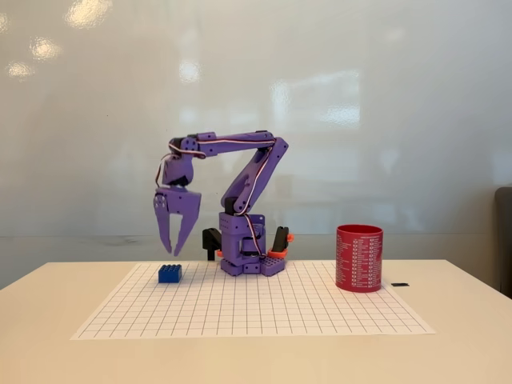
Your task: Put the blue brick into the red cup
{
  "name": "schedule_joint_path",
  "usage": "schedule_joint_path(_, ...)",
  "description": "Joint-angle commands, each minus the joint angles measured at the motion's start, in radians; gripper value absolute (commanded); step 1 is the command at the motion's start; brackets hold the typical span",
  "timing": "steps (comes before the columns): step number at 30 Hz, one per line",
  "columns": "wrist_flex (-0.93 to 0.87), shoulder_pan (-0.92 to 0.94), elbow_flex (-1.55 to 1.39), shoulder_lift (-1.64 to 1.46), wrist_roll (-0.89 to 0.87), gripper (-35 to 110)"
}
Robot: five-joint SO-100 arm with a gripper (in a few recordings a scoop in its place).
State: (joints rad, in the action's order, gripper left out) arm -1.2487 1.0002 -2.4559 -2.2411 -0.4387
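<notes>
The blue brick [170, 273] lies on the white grid mat [256, 308], left of the purple arm's base [250, 252]. The purple gripper [173, 250] hangs pointing down just above the brick, slightly to its right, its fingers closed with nothing between them. The red cup [359, 257], with rows of small white print, stands upright on the mat's right side, well away from the gripper.
A small dark object [400, 285] lies on the table just right of the cup. The mat covers the middle of a cream table [56, 320]; a glossy white wall stands behind. A dark chair edge [504, 232] shows at far right.
</notes>
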Motion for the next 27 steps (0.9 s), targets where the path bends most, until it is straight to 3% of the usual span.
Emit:
schedule_joint_path(1,0.032,0.003,-0.034,-0.002,-0.014,0)
schedule_joint_path(9,0.078,0.124,-0.012,-0.011,0.057,4)
schedule_joint_path(10,0.077,0.137,-0.005,-0.014,0.064,9)
schedule_joint_path(12,0.071,0.16,-0.008,-0.017,0.052,41)
schedule_joint_path(15,0.064,0.153,-0.034,-0.005,0.028,55)
schedule_joint_path(18,0.063,0.186,-0.057,0.005,0.008,61)
schedule_joint_path(27,0.015,0.176,-0.06,0.101,-0.064,61)
